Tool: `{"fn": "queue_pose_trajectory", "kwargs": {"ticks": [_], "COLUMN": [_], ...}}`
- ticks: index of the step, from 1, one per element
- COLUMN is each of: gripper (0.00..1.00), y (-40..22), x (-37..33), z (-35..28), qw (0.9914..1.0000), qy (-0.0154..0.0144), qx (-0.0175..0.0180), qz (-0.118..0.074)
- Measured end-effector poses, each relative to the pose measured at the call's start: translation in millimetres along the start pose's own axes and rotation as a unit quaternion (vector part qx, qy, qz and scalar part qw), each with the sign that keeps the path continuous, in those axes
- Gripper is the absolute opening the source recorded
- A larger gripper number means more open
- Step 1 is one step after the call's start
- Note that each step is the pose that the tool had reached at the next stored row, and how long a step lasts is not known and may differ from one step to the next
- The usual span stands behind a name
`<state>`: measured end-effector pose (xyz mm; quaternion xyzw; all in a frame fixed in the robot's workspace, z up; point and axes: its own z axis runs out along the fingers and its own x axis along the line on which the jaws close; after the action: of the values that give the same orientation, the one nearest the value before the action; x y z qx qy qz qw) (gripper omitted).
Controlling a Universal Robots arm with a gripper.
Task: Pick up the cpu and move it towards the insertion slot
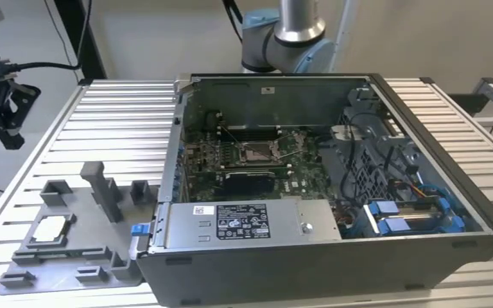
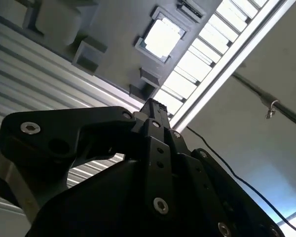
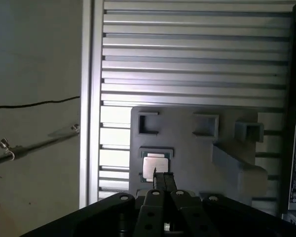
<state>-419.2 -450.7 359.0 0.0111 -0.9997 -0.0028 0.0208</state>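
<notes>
Silvery-white cpu [image 1: 51,228]: lies flat, metal face up, in a square pocket of the grey tray [image 1: 92,240] at the exterior view's left, outside the computer case [image 1: 315,269].
Cpu axis: the chip is square, so no long axis can be told; its edges run parallel to the pocket walls and to the tray's sides. In the first wrist view the cpu [image 3: 155,165] sits square to the desk's slats.
Cpu, second wrist view: the face [image 2: 163,37] reads as a bright patch framed by the pocket's raised rim.
Tool: black, with its tip [image 3: 163,180] reaching towards the tray; the two fingers lie together with only a thin seam between them, and they hold nothing. In both wrist views the tool [image 2: 153,104] is apart from the cpu, not touching it.
Insertion slot [image 1: 257,152]: a silver-framed square on the green circuit board [image 1: 302,173], inside the open case, well apart from the cpu.
Tray: grey plastic with several raised blocks and empty pockets [image 3: 197,158], lying just beside the case's wall.
Desk [image 1: 118,115]: slatted aluminium profile, the slats running across under both tray and case.
Arm [image 1: 285,32]: a grey and silver column standing behind the case.
Power unit [image 1: 238,224]: a silver box with a printed label at the near edge of the case.
Room: a pale wall behind the desk; a pale floor [image 3: 34,49] beside it, with a thin black cable [image 3: 34,104] and a metal rod [image 3: 39,145].
</notes>
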Motion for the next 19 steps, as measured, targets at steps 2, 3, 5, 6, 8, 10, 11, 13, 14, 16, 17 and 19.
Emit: {"fn": "queue_pose_trajectory", "kwargs": {"ticks": [2,3,5,6,8,10,11,13,14,16,17,19], "gripper": [0.0,0.0,0.0,0.0,0.0,0.0,0.0,0.0,0.0,0.0,0.0,0.0], "y": [-6.2,-9.0,-13.7,-15.8,-18.8,-21.0,-22.0,-23.3,-23.3,-23.4,-23.4,-23.4], "x": [0.1,0.2,0.2,0.2,0.2,0.2,0.2,0.2,0.3,0.2,0.2,0.2], "z": [0.8,1.2,2.2,2.8,4.3,6.2,7.0,7.7,7.7,7.7,7.7,7.8], "qw": [1.0,1.0,1.0,1.0,1.0,1.0,0.99999,0.99999,0.99999,0.99999,0.99999,0.99999], "qy": [0.0,0.0,0.0,0.0,0.0,0.0,0.0,0.0001,0.0001,0.0001,0.0001,0.0001], "qx": [0.0004,0.0006,0.0009,0.0011,0.0017,0.0028,0.0036,0.0044,0.0044,0.0045,0.0045,0.0045], "qz": [0.0,0.0,0.0,0.0,0.0,0.0,0.0,0.0,0.0,0.0,0.0,0.0]}}
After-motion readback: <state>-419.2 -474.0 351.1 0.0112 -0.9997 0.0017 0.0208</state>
